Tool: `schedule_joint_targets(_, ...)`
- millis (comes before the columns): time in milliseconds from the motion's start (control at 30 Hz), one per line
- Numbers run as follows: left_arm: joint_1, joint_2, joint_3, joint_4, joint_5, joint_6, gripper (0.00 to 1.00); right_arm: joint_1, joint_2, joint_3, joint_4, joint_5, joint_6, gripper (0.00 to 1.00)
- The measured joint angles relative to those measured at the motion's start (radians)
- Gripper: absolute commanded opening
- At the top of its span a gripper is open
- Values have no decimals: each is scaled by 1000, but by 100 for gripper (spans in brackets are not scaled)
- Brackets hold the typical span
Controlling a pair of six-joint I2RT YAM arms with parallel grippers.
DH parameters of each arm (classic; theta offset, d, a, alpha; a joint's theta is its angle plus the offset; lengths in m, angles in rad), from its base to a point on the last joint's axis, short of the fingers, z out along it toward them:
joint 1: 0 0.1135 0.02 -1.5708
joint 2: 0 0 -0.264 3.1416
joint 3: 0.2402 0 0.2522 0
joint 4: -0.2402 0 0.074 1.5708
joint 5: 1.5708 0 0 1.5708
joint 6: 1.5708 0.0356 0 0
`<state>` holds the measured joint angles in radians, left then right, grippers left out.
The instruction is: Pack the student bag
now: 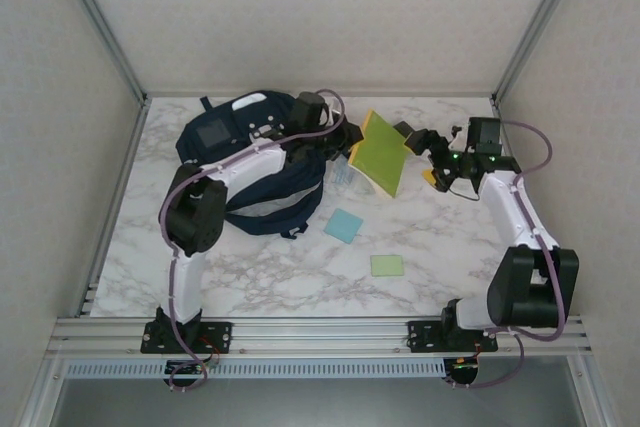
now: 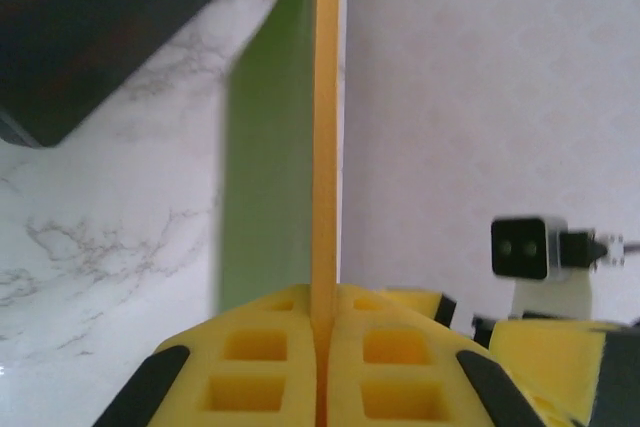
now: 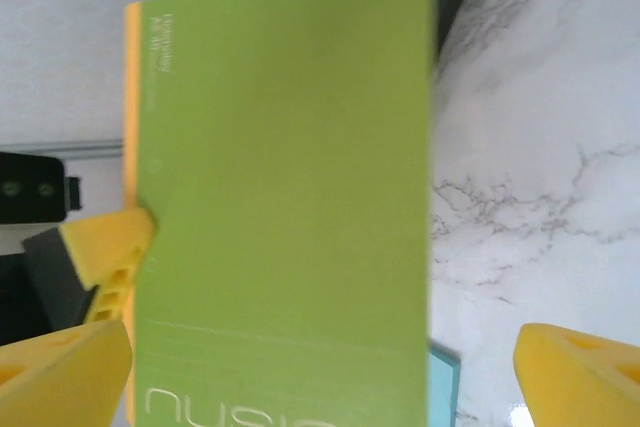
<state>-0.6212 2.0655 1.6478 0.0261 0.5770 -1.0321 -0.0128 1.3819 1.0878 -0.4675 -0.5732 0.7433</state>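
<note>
Finding one: the left gripper (image 2: 322,322) is clamped on the notebook (image 2: 325,97). In the left wrist view the jaws meet on its yellow spine edge and the book runs straight out from them, edge-on.

Finding two: the right gripper (image 3: 325,377) stands wide apart. In its wrist view the fingers flank the notebook (image 3: 290,197) without touching it, so the left arm alone carries the load.

Finding three, the relation that matters: in the top view the bag (image 1: 290,187) lies on the table to the left of the notebook (image 1: 380,152), on the left arm's side, with that arm reaching across it. The left gripper (image 1: 355,139) is between bag and book; the right gripper (image 1: 418,154) is on the far side, away from the bag. The left arm is therefore the nearer one, and I judge the next move is to draw the book leftward toward the bag.

Reservation: I cannot tell from these views which way the bag's mouth faces, so I would confirm that before committing the book.
</note>
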Motion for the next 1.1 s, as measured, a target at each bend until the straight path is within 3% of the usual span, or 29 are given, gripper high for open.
schedule_joint_targets(133, 21, -65, -29, -47, -150, 7, 0, 71, -71, -59, 41, 48, 121, 99)
schedule_joint_targets(433, 22, -176, -195, 48, -455, -92, 0, 397, -97, -232, 344, 187, 517, 99)
schedule_joint_targets(600, -2, -214, -276, 121, -559, -137, 0, 499, -69, -233, 579, 246, 692, 99)
schedule_joint_targets(767, -26, -246, -333, 198, -602, -185, 0, 540, 16, -233, 745, 277, 810, 97)
schedule_joint_targets(800, -29, -253, -341, 216, -606, -194, 0, 542, 33, -233, 770, 282, 826, 93)
schedule_joint_targets(833, -31, -259, -347, 229, -609, -203, 0, 544, 50, -233, 794, 287, 841, 82)
schedule_joint_targets(933, -34, -282, -366, 254, -613, -222, 0, 544, 68, -235, 836, 317, 866, 35)
schedule_joint_targets(967, -34, -291, -375, 261, -615, -227, 0, 544, 68, -236, 846, 328, 867, 10)
schedule_joint_targets(1000, -34, -301, -387, 268, -616, -231, 0, 543, 66, -237, 854, 344, 866, 0)
schedule_joint_targets(1033, -34, -311, -398, 269, -620, -233, 1, 541, 63, -237, 858, 352, 865, 0)
schedule_joint_targets(1067, -34, -318, -407, 266, -627, -237, 10, 539, 58, -236, 858, 360, 862, 0)
schedule_joint_targets(1100, -32, -323, -418, 263, -631, -240, 34, 538, 50, -234, 860, 363, 856, 0)
